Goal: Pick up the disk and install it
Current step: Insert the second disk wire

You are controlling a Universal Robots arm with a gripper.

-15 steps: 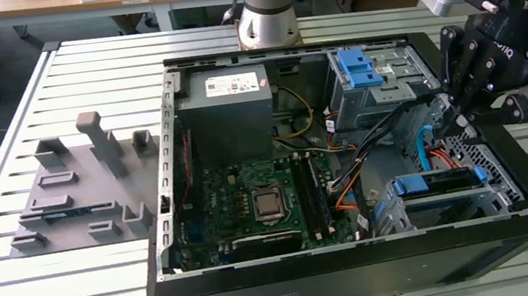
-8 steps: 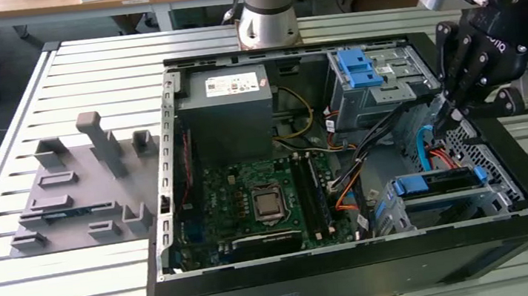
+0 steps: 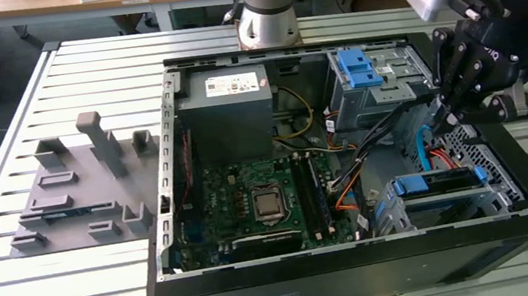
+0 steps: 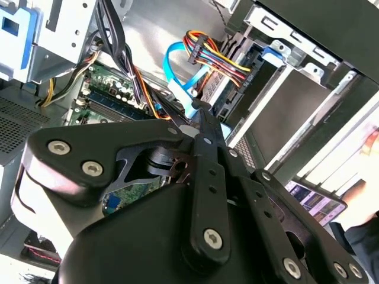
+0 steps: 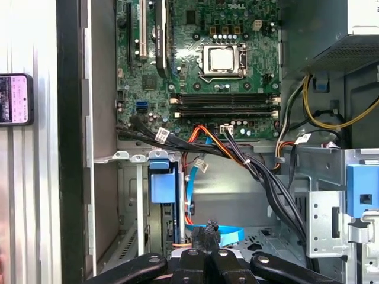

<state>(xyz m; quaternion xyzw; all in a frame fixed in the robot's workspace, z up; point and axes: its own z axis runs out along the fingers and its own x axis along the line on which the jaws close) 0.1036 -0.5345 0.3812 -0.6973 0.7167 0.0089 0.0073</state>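
Your gripper (image 3: 448, 121) hangs over the open computer case (image 3: 360, 286), fingers pinched together on the blue cable, the disk (image 3: 434, 182) sits in its slot below, near the fingertips, not touching.

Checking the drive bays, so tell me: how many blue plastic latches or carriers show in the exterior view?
2: one on the upper metal cage, one on the lower bay near the case front. Others may be hidden.

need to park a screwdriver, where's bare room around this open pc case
Free: slatted table in front of the grey fixture tray, and behind it. Crowded: inside the case, cables between motherboard and drive cage, gripper above.
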